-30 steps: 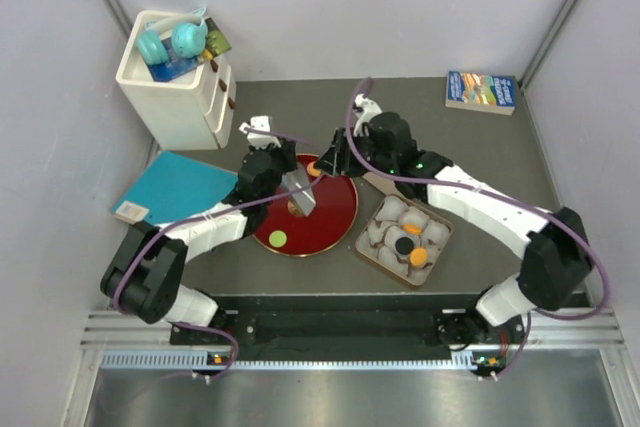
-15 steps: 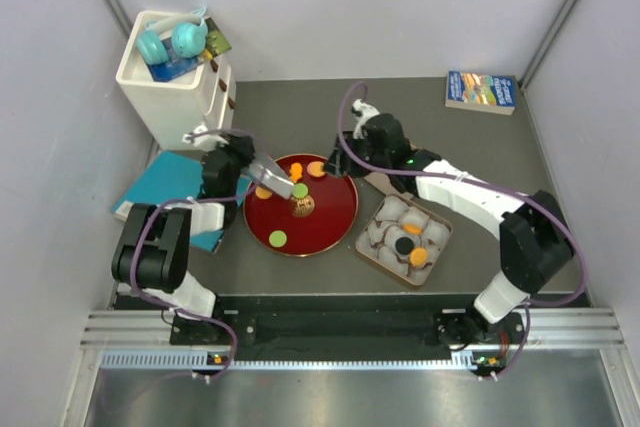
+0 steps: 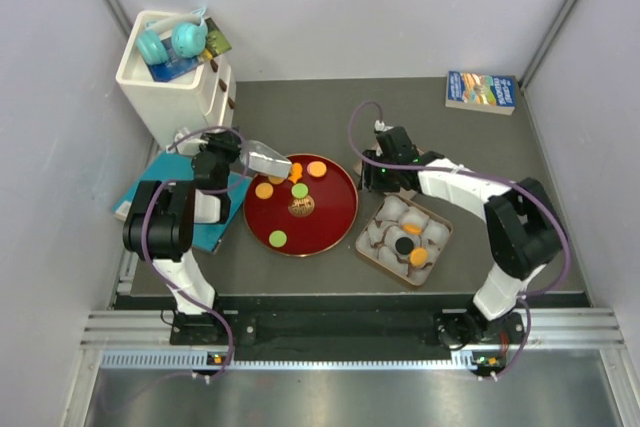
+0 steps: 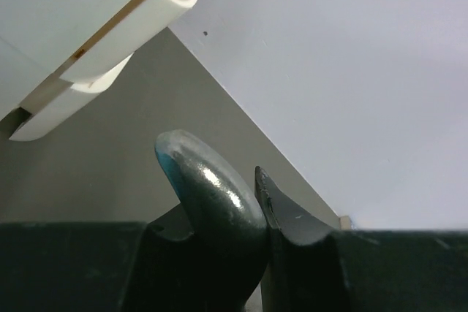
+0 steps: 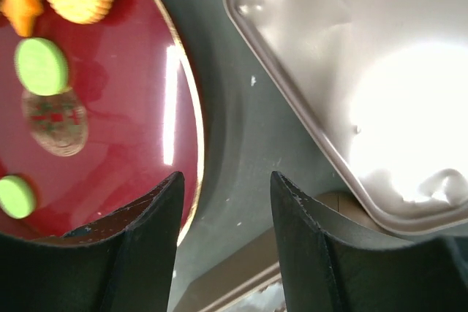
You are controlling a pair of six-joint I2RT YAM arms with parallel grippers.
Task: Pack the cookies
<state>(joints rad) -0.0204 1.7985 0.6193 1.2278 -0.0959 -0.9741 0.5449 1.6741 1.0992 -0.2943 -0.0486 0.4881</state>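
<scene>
Approx 3 cookies [image 3: 413, 228] packed in tray [image 3: 365, 249], right; approx 5 more on dark-red plate [image 3: 330, 212]. R gripper [image 5: 227, 180] spread, empty; L gripper [image 4: 259, 195] pressed together.

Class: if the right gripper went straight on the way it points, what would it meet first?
Probably the bare table, in the gap between the red plate and the silver tray. The open right gripper aims at that strip, not at either of them, though depth is hard to judge.
</scene>
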